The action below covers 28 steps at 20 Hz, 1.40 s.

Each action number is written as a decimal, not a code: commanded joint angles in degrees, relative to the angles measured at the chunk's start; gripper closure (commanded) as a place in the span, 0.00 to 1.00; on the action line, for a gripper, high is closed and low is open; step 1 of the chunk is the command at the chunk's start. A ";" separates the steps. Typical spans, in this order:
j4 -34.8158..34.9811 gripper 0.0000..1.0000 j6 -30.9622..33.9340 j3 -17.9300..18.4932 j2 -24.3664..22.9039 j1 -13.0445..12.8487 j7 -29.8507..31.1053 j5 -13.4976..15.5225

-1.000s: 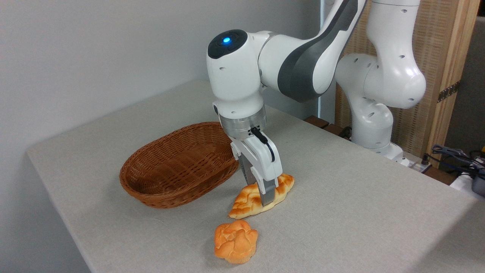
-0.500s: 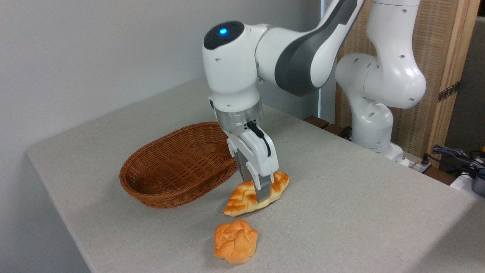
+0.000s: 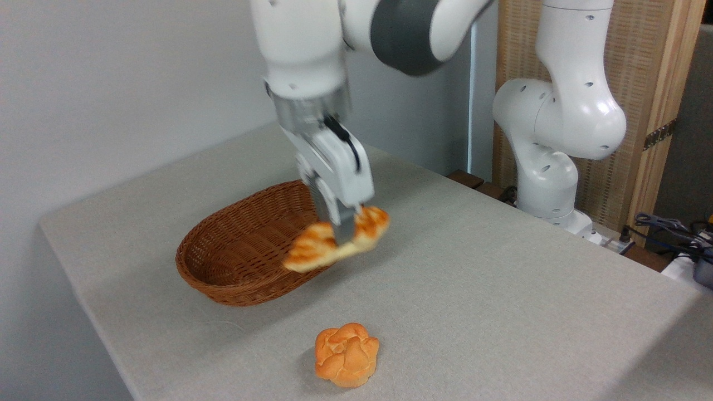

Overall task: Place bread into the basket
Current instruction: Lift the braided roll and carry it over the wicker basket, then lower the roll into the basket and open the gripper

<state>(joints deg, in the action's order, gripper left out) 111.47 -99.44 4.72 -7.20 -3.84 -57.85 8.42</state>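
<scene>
**Braided loaf airborne at the basket's edge**

The pincer [image 3: 342, 231] is clamped on the bread [image 3: 336, 239], fingers pinching the loaf across its middle, and the loaf is clear of the desk [image 3: 501, 289] with nothing under it but air. It hangs tilted, the left pointed end dipping lower and the right end riding higher, golden plaits facing up. Motion blur smears both the loaf and the arm above it, so fine detail on the fingers is hard to read.

Where is it? In the picture the loaf's lower left end overlaps the near right rim of the basket [image 3: 223, 262], while the right end sits over bare desk. It is above the rim line, not inside the basket, and I cannot tell whether it is truly over the wicker or just in front of it. The reddish-brown oval basket rests on the desk with only its woven floor showing.

Down front, the round orange bun [image 3: 346, 355] sits alone on the desk, well apart from the pincer. The arm's white base [image 3: 551, 184] stands at the far right edge of the desk.
</scene>
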 commanded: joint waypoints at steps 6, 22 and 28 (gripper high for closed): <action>-9.78 0.46 0.66 -12.88 8.86 -0.55 19.43 3.80; -9.69 0.00 -8.05 -14.04 15.64 -4.68 26.38 0.02; -9.69 0.00 -8.05 -14.04 15.46 -4.68 26.03 0.10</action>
<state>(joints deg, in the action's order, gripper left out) 102.72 -107.57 -9.69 8.21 -8.08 -32.45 9.20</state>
